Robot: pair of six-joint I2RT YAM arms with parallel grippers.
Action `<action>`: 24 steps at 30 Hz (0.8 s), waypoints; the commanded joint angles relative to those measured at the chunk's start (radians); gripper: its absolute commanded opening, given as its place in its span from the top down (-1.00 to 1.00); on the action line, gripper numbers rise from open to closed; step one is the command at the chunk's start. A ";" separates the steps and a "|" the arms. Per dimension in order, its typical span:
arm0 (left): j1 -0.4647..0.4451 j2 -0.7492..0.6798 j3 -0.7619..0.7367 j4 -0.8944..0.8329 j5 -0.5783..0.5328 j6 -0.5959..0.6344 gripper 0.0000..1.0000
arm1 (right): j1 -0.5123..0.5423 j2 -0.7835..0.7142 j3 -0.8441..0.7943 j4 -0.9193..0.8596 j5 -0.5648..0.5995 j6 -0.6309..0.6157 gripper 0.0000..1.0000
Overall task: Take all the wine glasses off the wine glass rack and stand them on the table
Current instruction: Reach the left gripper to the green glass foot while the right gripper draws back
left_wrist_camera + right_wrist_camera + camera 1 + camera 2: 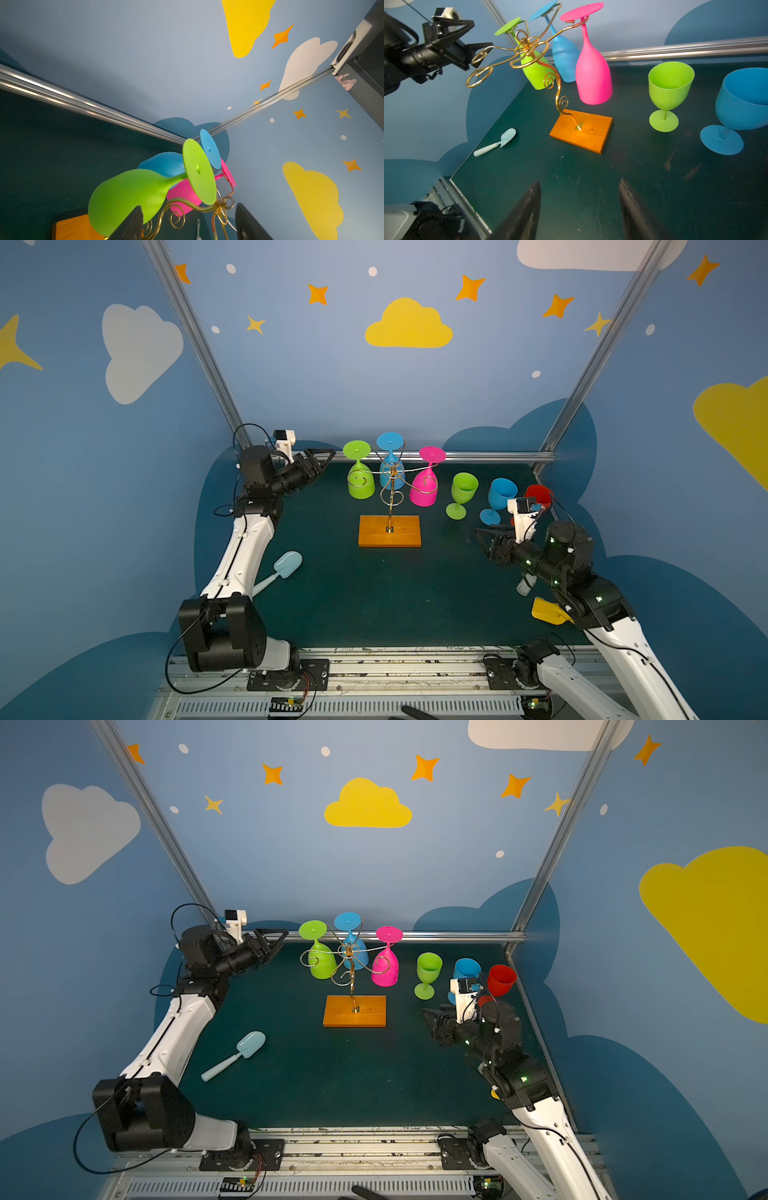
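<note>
Dark green table [374, 593], blue cloud-and-star walls [291, 364]. One wine glass rack [390, 531] at centre. Three hang upside down: green wine glass [360, 486], blue wine glass [390, 440], pink wine glass [424, 490]. Three upright glasses [463, 489] at 2 o'clock. Raised left end effector [326, 458] at 10 o'clock, open, near green wine glass. Low right end effector [579, 181] at 4 o'clock, open.

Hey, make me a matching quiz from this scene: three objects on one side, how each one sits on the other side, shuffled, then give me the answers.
Things:
1. pink glass
2. red glass
3. pale blue scoop

States:
A. lying flat on the mat
B. hanging upside down from the wine glass rack
C. standing upright on the mat

Pairs: 1-B, 2-C, 3-A
</note>
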 commanded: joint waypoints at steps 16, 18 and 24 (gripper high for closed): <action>-0.100 0.181 0.184 0.022 0.013 0.000 -0.11 | 0.134 0.049 -0.015 0.116 0.020 0.039 -0.19; -0.104 0.191 0.190 0.027 0.015 -0.006 -0.04 | 0.140 0.049 -0.012 0.117 0.024 0.039 -0.19; -0.106 0.191 0.198 0.012 0.014 0.002 0.12 | 0.147 0.049 -0.011 0.122 0.032 0.036 -0.20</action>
